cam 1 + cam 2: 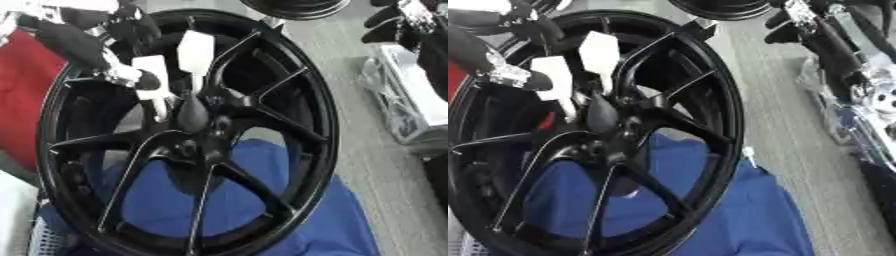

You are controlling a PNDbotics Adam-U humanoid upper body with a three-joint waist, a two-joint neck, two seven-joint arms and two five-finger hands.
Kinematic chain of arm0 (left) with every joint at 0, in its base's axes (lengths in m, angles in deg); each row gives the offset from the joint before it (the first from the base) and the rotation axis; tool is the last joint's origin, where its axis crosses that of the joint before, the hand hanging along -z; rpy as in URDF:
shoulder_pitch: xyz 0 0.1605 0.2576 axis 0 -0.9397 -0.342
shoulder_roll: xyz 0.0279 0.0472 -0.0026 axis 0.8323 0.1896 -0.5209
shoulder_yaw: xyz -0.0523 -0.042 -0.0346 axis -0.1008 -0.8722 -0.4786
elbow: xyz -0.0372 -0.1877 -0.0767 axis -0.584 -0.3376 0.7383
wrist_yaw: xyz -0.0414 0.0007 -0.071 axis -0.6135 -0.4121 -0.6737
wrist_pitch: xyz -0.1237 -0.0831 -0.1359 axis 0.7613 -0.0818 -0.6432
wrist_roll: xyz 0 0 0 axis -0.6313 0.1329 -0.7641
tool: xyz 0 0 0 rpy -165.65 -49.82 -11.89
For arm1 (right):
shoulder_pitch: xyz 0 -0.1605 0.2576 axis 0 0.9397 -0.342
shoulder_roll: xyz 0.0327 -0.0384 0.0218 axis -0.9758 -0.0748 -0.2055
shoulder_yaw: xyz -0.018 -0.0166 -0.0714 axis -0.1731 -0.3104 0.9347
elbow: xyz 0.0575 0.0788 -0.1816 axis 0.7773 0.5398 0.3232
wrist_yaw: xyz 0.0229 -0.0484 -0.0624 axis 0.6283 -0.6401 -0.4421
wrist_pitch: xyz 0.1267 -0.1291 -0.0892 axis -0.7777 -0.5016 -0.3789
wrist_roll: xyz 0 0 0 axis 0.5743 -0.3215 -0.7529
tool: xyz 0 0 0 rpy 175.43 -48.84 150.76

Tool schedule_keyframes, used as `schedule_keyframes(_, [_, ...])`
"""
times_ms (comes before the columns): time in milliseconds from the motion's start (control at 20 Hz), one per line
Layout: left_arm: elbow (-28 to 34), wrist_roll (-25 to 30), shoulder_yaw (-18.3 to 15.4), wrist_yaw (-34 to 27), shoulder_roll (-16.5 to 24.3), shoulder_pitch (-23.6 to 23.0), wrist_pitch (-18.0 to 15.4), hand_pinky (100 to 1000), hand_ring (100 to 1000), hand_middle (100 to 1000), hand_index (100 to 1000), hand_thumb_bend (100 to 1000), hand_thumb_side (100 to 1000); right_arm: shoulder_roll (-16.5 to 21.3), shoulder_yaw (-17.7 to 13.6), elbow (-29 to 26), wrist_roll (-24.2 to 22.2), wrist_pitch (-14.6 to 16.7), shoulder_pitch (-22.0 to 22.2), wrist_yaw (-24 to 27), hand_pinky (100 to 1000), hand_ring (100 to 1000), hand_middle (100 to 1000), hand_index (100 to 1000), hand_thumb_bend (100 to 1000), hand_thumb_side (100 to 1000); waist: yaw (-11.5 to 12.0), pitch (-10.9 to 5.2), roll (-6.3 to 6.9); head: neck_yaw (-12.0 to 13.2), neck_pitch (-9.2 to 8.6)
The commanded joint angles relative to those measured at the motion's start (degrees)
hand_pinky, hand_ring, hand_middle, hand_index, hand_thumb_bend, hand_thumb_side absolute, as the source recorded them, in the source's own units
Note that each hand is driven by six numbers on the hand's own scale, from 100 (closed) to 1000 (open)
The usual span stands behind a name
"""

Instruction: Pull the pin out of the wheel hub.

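A large black spoked wheel stands tilted on a blue cloth, with its hub near the middle of the left eye view. A dark, teardrop-shaped pin sticks out just above the hub centre. My left hand comes in from the upper left and sits over the upper spokes, close above the pin. Two white pieces show at the hand, and one tapers down beside the pin. The fingers do not hold the pin. My right hand hangs at the upper right, away from the wheel, its dark fingers relaxed.
The blue cloth lies under the wheel on a grey floor. A second dark rim shows at the top edge. Something red sits behind the wheel on the left. Pale wrapped items lie at the right.
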Motion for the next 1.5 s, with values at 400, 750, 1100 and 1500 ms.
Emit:
schedule_keyframes(400, [-1.8,3.3,0.3,3.1,-0.3,1.1,-1.1,892,849,814,908,548,527,0.8,-0.1,-0.4,-0.2,0.2,-1.0,0.1,785,618,591,774,100,787,-0.2,-0.5,-0.27,-1.1,-2.65])
schedule_keyframes(750, [-2.8,3.5,0.6,3.9,-1.4,1.5,-1.8,864,807,749,858,511,491,0.6,0.0,-0.3,-0.2,0.2,-1.1,0.1,786,618,592,775,100,790,-0.4,-0.05,-0.38,-1.0,-3.15])
schedule_keyframes(1100, [-1.5,1.8,0.9,2.7,-1.2,1.7,-2.2,830,730,647,751,450,421,0.5,0.0,0.0,-0.1,0.2,-1.0,0.0,787,619,592,776,100,794,-0.2,0.19,-0.37,-1.1,-3.23])
schedule_keyframes(1500, [-0.2,1.2,0.9,2.6,-0.8,1.6,-2.0,798,659,548,590,269,310,0.5,0.0,0.2,0.1,0.2,-0.9,0.1,787,620,593,776,100,798,-0.1,0.11,-0.46,-0.8,-3.17])
